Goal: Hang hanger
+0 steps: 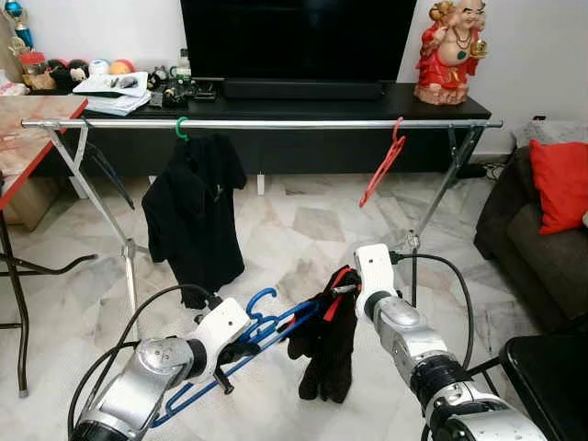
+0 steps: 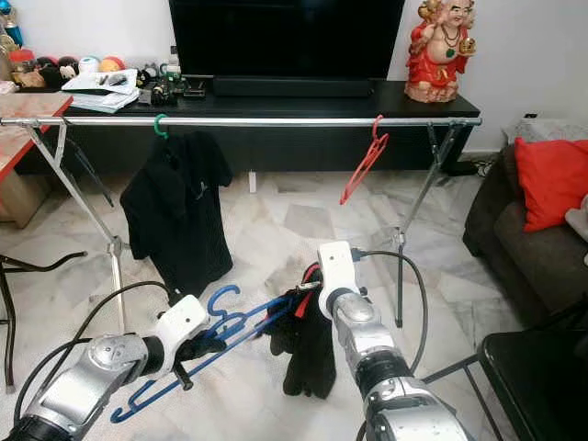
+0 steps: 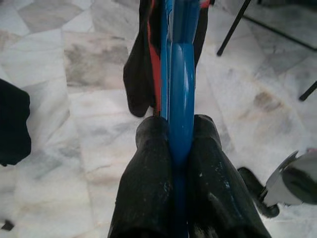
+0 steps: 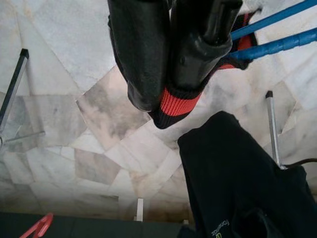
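My left gripper (image 1: 241,351) is shut on a blue hanger (image 1: 266,323), held low in front of the silver clothes rail (image 1: 276,123). In the left wrist view the black fingers (image 3: 148,193) clamp the blue hanger (image 3: 179,99). A black garment with red trim (image 1: 327,344) drapes from the hanger's right end. My right gripper (image 1: 342,292) is shut on that garment's red-edged collar (image 4: 179,103). On the rail hang a black shirt (image 1: 193,216) on a green hanger (image 1: 181,128) and an empty red hanger (image 1: 384,165).
Behind the rail stands a black TV cabinet (image 1: 441,103) with a television (image 1: 299,37) and a red figurine (image 1: 452,50). A red-topped table (image 1: 23,138) is at the left, a dark sofa with red cushion (image 1: 559,184) at the right. The floor is marble.
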Available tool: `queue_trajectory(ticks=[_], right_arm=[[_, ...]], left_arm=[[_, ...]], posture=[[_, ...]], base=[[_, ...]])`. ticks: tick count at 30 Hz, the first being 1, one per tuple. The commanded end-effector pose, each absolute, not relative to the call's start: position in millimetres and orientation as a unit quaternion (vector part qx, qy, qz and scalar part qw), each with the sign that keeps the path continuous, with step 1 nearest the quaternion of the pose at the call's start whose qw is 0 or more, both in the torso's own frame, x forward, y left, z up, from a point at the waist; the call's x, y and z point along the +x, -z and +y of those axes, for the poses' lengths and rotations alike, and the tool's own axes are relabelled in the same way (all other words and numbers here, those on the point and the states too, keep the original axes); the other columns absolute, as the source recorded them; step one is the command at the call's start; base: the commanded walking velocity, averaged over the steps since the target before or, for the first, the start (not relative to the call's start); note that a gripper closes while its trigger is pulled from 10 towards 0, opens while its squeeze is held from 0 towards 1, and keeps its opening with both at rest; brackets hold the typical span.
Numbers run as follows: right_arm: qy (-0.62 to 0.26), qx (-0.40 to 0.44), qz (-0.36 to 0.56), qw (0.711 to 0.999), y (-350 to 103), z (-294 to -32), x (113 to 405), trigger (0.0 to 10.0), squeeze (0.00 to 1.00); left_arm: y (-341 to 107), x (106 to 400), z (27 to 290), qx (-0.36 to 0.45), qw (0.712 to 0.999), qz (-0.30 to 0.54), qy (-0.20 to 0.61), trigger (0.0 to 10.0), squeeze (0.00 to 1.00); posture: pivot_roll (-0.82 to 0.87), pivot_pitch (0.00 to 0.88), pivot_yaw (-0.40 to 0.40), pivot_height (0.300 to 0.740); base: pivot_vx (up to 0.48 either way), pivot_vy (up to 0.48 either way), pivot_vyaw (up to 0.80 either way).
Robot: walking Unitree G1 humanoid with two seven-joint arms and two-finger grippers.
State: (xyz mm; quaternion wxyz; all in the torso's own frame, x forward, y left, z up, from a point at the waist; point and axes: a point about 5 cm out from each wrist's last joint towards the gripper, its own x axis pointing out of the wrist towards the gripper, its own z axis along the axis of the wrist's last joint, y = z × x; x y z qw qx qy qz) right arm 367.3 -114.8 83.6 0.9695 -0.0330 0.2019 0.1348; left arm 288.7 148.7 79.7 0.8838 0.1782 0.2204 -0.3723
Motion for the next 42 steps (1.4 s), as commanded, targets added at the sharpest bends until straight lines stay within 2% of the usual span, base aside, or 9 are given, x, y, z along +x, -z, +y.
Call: queue_trajectory(ticks=[1, 13, 17, 20, 25, 31, 36, 38, 42], right_arm=[[-0.138, -0.036, 0.192, 0.971, -88.8, -115.4, 369.4, 10.0, 0.00], [-0.207, -0.081, 0.186, 0.957, -88.5, -107.1, 365.9, 10.0, 0.00], [-0.232, -0.109, 0.171, 0.951, -92.6, -106.7, 366.2, 10.0, 0.00], [-0.242, -0.114, 0.165, 0.949, -94.3, -106.1, 366.1, 10.0, 0.00], [-0.315, -0.133, 0.138, 0.929, -100.8, -100.1, 360.2, 10.0, 0.00], [-0.347, -0.195, 0.149, 0.905, -92.7, -112.7, 353.3, 10.0, 0.00], [-0.360, -0.188, 0.150, 0.901, -94.3, -112.8, 350.4, 10.0, 0.00], [-0.386, -0.185, 0.146, 0.892, -96.0, -108.2, 346.2, 10.0, 0.00], [-0.381, -0.224, 0.145, 0.885, -93.4, -112.5, 345.2, 10.0, 0.00]], left_arm=[[-88.0, 289.2, 146.8, 0.172, 0.888, 0.195, 0.379, 10.0, 0.00], [-92.4, 271.8, 133.9, 0.109, 0.853, 0.204, 0.467, 10.0, 0.00], [-86.8, 269.0, 137.3, 0.132, 0.845, 0.221, 0.469, 10.0, 0.00], [-86.0, 269.6, 138.2, 0.133, 0.847, 0.221, 0.465, 10.0, 0.00], [-86.9, 269.1, 137.9, 0.123, 0.846, 0.224, 0.467, 10.0, 0.00], [-86.2, 265.3, 137.1, 0.119, 0.839, 0.230, 0.478, 10.0, 0.00], [-85.8, 273.0, 139.8, 0.138, 0.854, 0.219, 0.451, 10.0, 0.00], [-85.0, 279.6, 140.9, 0.150, 0.867, 0.209, 0.427, 10.0, 0.00], [-85.1, 280.0, 138.9, 0.143, 0.866, 0.207, 0.431, 10.0, 0.00]], posture=[[0.15, 0.031, -0.052, 0.740], [0.15, 0.034, -0.049, 0.740], [0.15, 0.034, -0.048, 0.740], [0.15, 0.034, -0.048, 0.740], [0.14, 0.031, -0.048, 0.740], [0.14, 0.030, -0.048, 0.740], [0.14, 0.027, -0.048, 0.740], [0.14, 0.026, -0.047, 0.740], [0.14, 0.023, -0.044, 0.740]], base=[[0.000, 0.000, 0.00], [0.000, 0.000, 0.00], [0.000, 0.000, 0.00], [0.000, 0.000, 0.00], [0.000, 0.000, 0.00], [0.000, 0.000, 0.00], [0.000, 0.000, 0.00], [0.000, 0.000, 0.00], [0.000, 0.000, 0.00]])
